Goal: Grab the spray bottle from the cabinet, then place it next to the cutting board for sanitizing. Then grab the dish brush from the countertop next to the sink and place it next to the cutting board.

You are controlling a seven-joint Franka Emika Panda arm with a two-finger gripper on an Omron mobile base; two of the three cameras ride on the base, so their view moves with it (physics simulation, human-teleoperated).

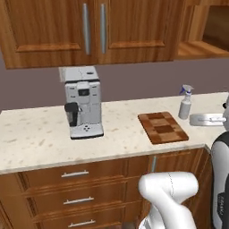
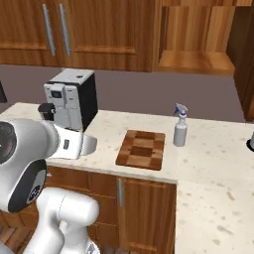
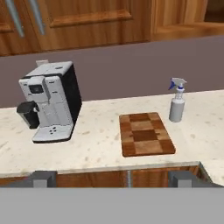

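Presently on the desk (image 1: 36, 147), left to right:
Coffee machine (image 3: 50, 103): upright, left end, under closed cabinet doors (image 1: 94, 31).
Cutting board (image 3: 146, 134): flat near front edge, well apart from the machine.
Spray bottle (image 3: 176, 100): upright just beside the board's far right corner, not touching.
Open cabinet (image 2: 196, 37): shelf above and right of the bottle.
Hand (image 3: 112, 179): held off the desk, fingers (image 3: 43, 178) spread wide, holding nothing.
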